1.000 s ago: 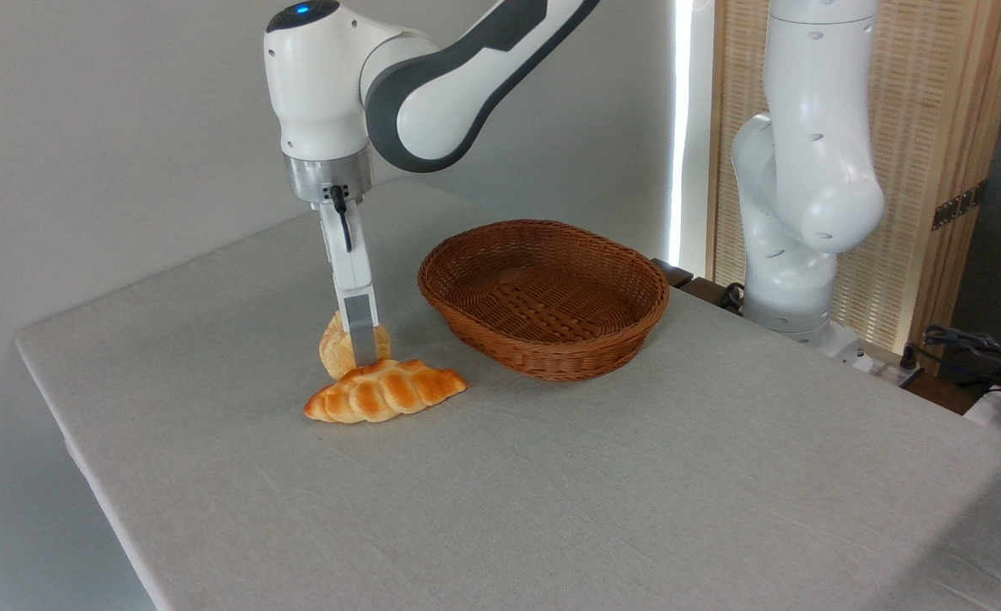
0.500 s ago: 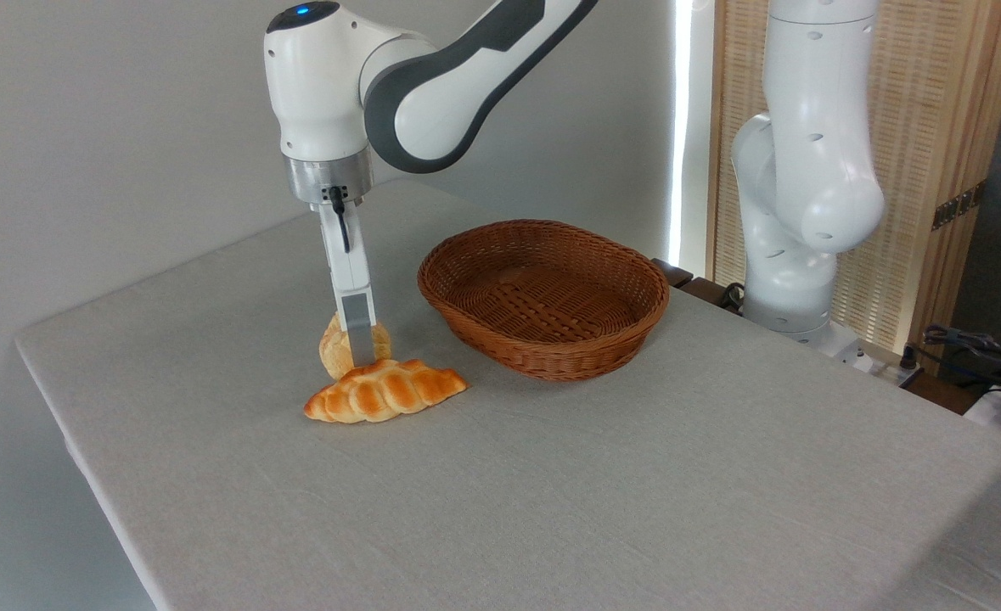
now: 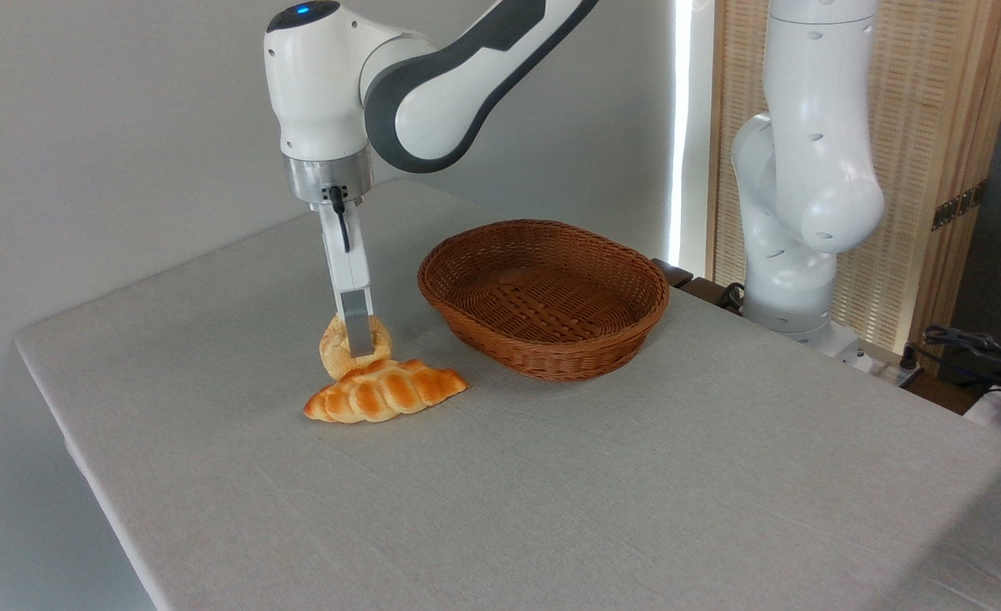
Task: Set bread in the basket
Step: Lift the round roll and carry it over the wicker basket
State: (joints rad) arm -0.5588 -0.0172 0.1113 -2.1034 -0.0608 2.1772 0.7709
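Tool [image 3: 358, 346] grips lumpy tan bread [image 3: 336, 351]; oval woven wicker basket [image 3: 542, 296] nearby.

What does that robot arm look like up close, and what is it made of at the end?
The arm is glossy white with dark grey joint sections and a small blue light on top. A silver metal ring sits below its wrist, with a short black cable plugged in. The gripper is slim: a narrow white finger ending in a grey pad.

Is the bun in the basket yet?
No, the bun sits at the hand beside the braided loaf; the basket holds nothing.
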